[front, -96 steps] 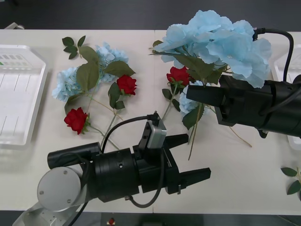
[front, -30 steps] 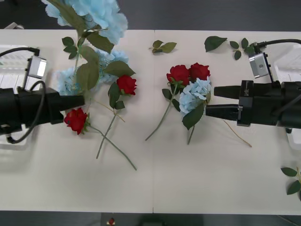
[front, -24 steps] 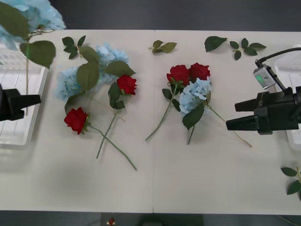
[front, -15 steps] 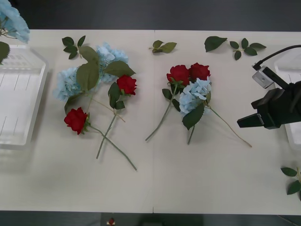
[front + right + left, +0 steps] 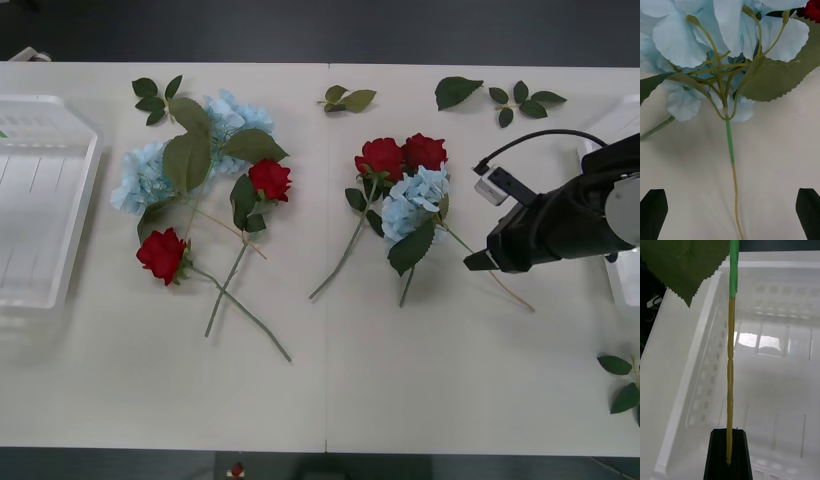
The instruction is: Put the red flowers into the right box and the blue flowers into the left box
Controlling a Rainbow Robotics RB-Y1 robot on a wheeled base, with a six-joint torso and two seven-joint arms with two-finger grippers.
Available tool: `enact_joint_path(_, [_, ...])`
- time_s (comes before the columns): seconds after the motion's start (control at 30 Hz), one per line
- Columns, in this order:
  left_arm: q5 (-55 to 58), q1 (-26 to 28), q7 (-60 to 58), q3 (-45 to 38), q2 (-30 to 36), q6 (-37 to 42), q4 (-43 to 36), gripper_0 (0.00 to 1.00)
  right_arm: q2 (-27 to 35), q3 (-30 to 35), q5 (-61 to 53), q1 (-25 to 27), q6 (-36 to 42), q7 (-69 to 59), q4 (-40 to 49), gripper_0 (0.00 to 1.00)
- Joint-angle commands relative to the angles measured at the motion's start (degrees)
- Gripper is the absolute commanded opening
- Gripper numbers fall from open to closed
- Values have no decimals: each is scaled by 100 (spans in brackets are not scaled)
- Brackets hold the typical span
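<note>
Bright even overhead light, soft shadows, glare on left box (image 5: pixel 763 341).

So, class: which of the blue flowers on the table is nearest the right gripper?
The small blue flower lying just below the two red roses at mid-table. The right gripper, open, is over its stem; the other blue flowers lie far off, near the left box.

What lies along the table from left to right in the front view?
Translucent white plastic tray → pale blue hydrangea cluster with large green leaves → pair of deep-red roses with a small blue cluster below them → right gripper, black, over that cluster's thin stem.
</note>
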State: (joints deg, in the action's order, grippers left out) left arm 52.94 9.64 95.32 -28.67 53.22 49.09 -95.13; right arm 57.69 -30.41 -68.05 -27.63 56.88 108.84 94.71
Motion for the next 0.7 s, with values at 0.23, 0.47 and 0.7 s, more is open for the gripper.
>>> enact_joint_path(0.23, [-170, -454, 426, 793, 330, -734, 1005, 0, -460, -641, 231, -797, -450, -214, -964, 100])
enact_joint_path(0.47, [-293, -674, 426, 1101, 330, -734, 1172, 2, -821, -852, 380, -1069, -678, -223, -1473, 100])
enact_joint_path(0.7, [-267, -701, 435, 1101, 321, -734, 1146, 71, -1014, -914, 477, -1131, -792, -232, -1623, 83])
